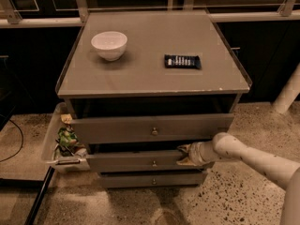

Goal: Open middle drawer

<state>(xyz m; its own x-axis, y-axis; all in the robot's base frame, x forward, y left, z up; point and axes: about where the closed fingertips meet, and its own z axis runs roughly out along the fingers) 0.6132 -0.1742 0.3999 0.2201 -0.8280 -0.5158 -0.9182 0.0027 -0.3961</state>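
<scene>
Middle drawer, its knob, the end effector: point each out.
middle drawer (pixel 122 162), camera view, left part of its front.
knob (pixel 154 163), camera view, its centre.
end effector (pixel 183 154), camera view, its tip at the drawer's right end.

Robot lab (end effector at drawer)

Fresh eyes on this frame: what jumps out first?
The pale arm reaching in from the right, its gripper at the top right edge of the middle drawer. Then the white bowl and dark bar on the cabinet top. A cluttered bin sits at its left.
</scene>
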